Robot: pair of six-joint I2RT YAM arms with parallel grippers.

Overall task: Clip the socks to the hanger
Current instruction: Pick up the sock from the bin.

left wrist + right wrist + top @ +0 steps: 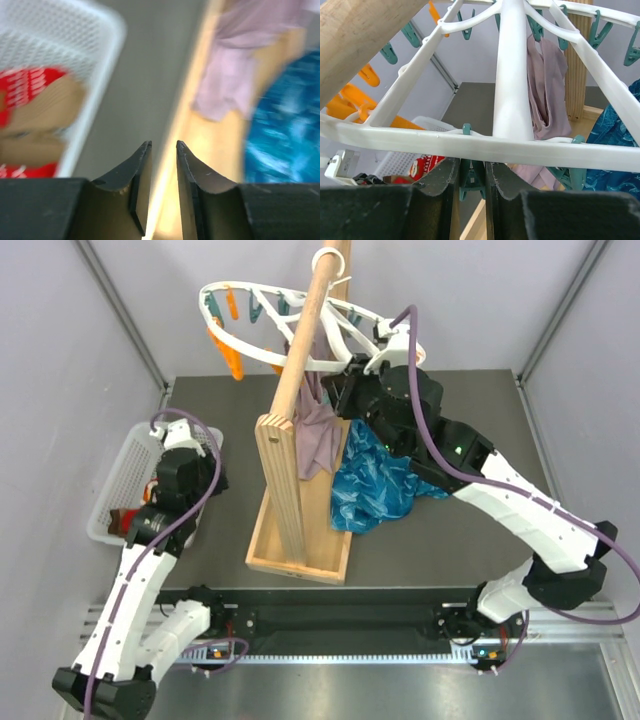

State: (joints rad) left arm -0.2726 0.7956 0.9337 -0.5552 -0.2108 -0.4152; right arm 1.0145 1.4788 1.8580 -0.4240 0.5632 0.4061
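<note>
The white oval hanger [250,345] hangs from a wooden pole, with orange and teal pegs under it. A mauve cloth [318,435] dangles from it beside the pole. In the right wrist view my right gripper [471,172] is just under the hanger's rim [420,142], shut on a teal peg [471,182]. My left gripper [163,144] hovers between the basket and the wooden stand, its jaws a narrow gap apart with nothing between them; that view is blurred. Red patterned socks [30,87] and a tan sock [47,107] lie in the basket.
The white mesh basket [125,465] sits at the table's left edge. The wooden stand's base tray [300,550] and slanted pole [310,330] fill the middle. Blue patterned fabric [375,480] bunches just right of the stand, under the right arm.
</note>
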